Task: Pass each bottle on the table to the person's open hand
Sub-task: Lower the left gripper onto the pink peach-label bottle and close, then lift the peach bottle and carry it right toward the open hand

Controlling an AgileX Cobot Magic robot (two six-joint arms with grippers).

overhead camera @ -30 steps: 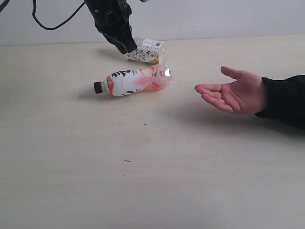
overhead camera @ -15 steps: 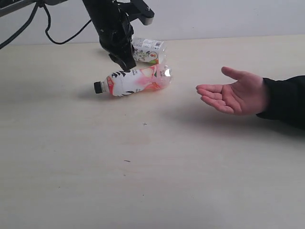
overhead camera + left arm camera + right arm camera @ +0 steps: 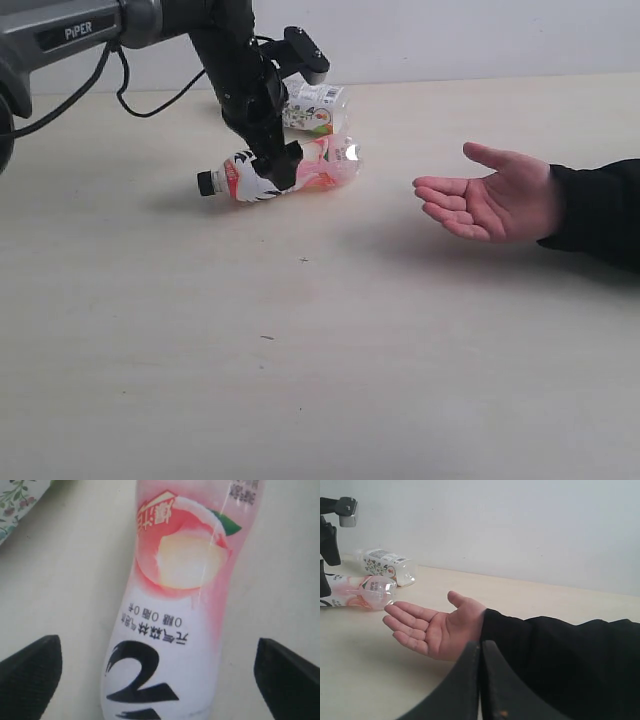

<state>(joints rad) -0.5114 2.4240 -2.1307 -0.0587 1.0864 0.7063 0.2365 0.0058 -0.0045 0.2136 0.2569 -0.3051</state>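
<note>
The left gripper (image 3: 160, 677) straddled the pink-and-white bottle (image 3: 175, 580), which lay on its side on the table (image 3: 300, 350), with the jaws spread wide of its label. Depth was hard to judge. Closing squarely across the waist should prevent rolling before the carry to the open hand (image 3: 490, 200). The right gripper (image 3: 480, 680) was pressed together, holding nothing.

The peach drink bottle (image 3: 325, 170) lies on the table (image 3: 300, 350) left of centre, its cap toward the left edge. The floral bottle (image 3: 318, 108) lies just behind it, nearer the far edge. My left gripper (image 3: 278, 170) straddles the peach drink bottle. The person's hand (image 3: 490, 195) sits toward the right edge.
</note>
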